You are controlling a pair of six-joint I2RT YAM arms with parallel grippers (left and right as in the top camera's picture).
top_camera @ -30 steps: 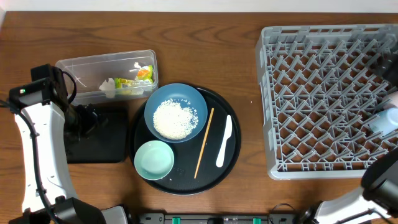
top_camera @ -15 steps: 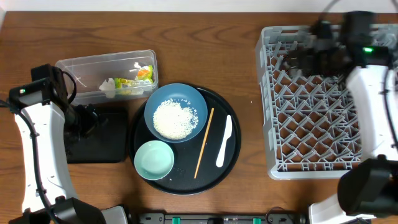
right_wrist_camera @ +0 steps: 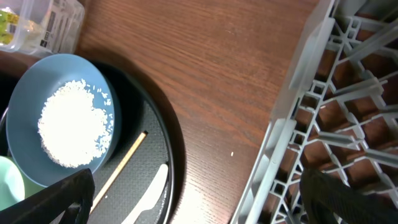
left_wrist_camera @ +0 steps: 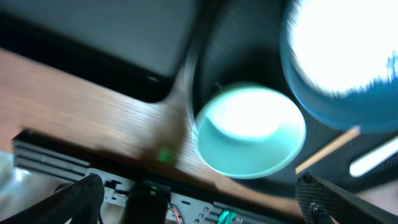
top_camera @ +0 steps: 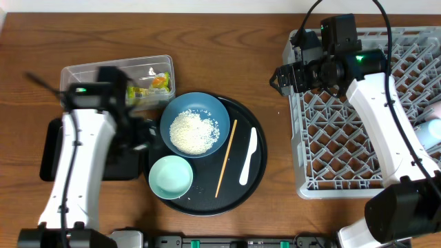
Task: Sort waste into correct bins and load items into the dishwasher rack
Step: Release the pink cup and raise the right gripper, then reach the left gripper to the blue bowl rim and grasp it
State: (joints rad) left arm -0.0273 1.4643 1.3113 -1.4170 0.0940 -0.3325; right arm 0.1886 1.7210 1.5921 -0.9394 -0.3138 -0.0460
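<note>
Up in the overhead view alone, a light-blue cup sits in the rack; rice fills the blue bowl, a wrapper the clear tub. Left tool and right tool gape wide, empty.

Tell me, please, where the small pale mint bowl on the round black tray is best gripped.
I'd grip the small pale mint bowl by its rim, coming down from above to pinch the wall inside and outside. It sits upright and empty, and the dark-blue bowl of rice crowds its far side, so take the near side.
</note>
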